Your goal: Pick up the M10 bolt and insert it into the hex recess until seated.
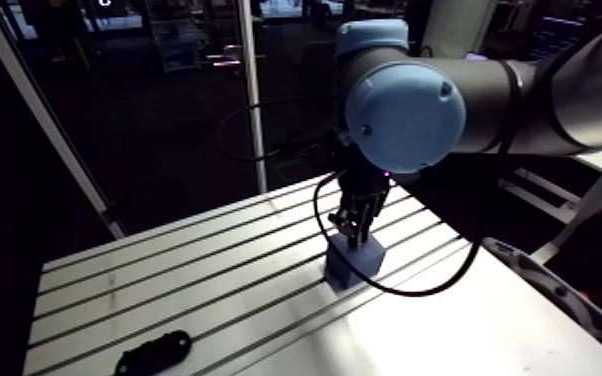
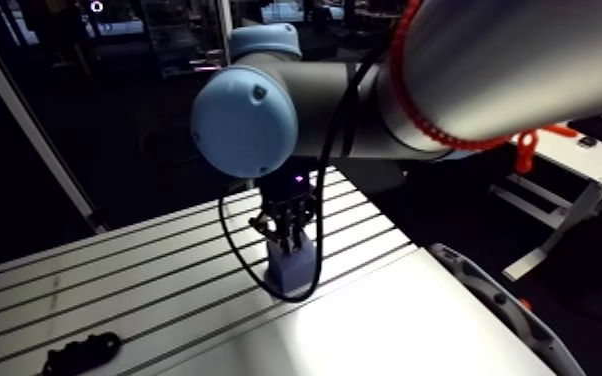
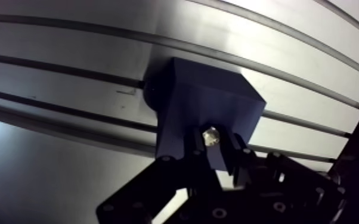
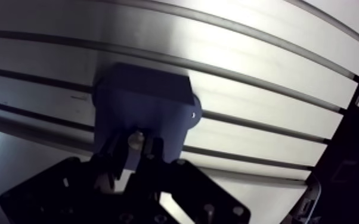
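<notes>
Gripper (image 3: 213, 148) fingers narrowly parted, clamped on the M10 bolt (image 3: 210, 135), directly over the blue block (image 3: 217, 98), mid-frame in the arm view.

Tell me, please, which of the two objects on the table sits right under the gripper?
The blue block, directly below the gripper shut on the bolt; the black object lies far off near a corner of the table.

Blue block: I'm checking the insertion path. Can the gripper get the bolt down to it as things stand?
Probably yes. The gripper, shut on the bolt, hangs right over the blue block with nothing between them; the recess itself is hidden.
</notes>
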Available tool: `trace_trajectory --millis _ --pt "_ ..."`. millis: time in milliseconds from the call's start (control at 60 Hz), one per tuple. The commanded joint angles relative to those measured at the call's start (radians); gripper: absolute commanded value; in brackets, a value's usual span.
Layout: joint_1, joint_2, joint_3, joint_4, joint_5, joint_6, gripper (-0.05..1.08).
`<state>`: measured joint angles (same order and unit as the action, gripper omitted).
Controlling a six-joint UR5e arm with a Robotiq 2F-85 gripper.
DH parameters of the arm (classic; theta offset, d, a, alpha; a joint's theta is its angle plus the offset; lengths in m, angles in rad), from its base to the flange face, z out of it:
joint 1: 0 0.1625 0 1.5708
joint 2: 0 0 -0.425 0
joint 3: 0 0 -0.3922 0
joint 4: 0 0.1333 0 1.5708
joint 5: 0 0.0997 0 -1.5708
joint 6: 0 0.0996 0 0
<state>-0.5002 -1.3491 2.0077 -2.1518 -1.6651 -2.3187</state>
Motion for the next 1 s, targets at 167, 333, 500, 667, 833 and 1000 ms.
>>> trace_trajectory --millis 167,333,500,667,833,1000 --pt "0.0 -0.003 0.0 0.0 0.0 0.0 0.69" --pt "0.0 -0.006 0.0 0.002 0.0 -0.001 0.71" --pt "0.0 -0.011 0.0 0.003 0.0 -0.001 0.72" --pt "0.0 -0.018 -0.002 0.011 0.0 -0.004 0.73" --pt "-0.001 -0.02 -0.006 0.027 -0.003 -0.011 0.74" --pt "0.0 -0.02 -0.007 0.033 -0.006 -0.074 0.74"
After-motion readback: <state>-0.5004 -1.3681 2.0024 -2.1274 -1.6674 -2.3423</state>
